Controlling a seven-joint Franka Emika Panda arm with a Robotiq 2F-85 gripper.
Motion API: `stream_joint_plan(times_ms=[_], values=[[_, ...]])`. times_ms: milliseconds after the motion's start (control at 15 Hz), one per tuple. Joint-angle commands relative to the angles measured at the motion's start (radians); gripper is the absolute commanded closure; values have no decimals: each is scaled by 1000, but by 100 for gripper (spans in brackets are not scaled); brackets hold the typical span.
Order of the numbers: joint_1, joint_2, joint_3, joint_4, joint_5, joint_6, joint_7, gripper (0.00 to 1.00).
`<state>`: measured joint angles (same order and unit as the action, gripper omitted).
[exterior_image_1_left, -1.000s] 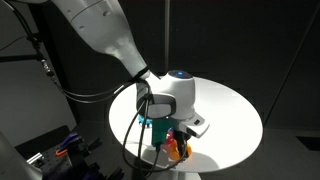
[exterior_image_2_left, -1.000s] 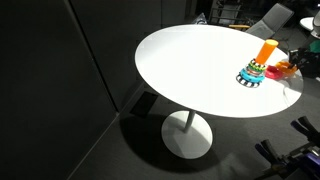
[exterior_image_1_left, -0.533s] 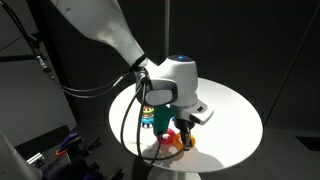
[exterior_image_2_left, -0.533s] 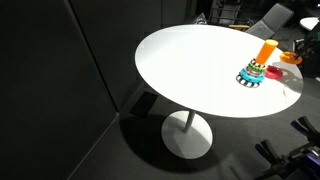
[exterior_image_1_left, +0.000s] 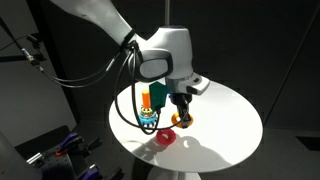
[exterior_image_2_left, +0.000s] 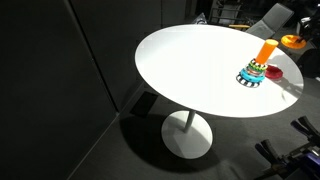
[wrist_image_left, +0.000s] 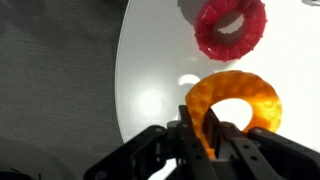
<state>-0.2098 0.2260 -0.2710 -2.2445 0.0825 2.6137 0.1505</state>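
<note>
My gripper (wrist_image_left: 200, 137) is shut on an orange ring (wrist_image_left: 236, 103); its rim is pinched between the two fingers. In an exterior view the gripper (exterior_image_1_left: 183, 112) hangs above the white round table (exterior_image_1_left: 232, 118) with the orange ring (exterior_image_1_left: 186, 119) in its fingers. A red ring (wrist_image_left: 232, 27) lies flat on the table beneath, also seen as the red ring (exterior_image_1_left: 166, 137) near the table's front. A stacking toy (exterior_image_1_left: 151, 109) with an orange post and coloured rings stands just beside the gripper. From the opposite side, the orange ring (exterior_image_2_left: 291, 41) floats to the side of the stacking toy (exterior_image_2_left: 258, 66), about level with the top of its post.
The table (exterior_image_2_left: 190, 70) stands on a single pedestal foot (exterior_image_2_left: 188, 135) over dark floor. Black curtains surround it. Cables (exterior_image_1_left: 125, 110) hang from the arm over the table's edge. Equipment (exterior_image_1_left: 60, 150) sits low beside the robot base.
The gripper has risen from the table with the orange ring in it. The red ring, earlier beside the orange one under the gripper, stays on the table.
</note>
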Motion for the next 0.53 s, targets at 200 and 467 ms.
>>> stream_joint_plan(times_ms=[200,467], values=[[46,-179,26,-45,-117,-141,41,94],[64,-257,67,-69,-191,-199,54,94]])
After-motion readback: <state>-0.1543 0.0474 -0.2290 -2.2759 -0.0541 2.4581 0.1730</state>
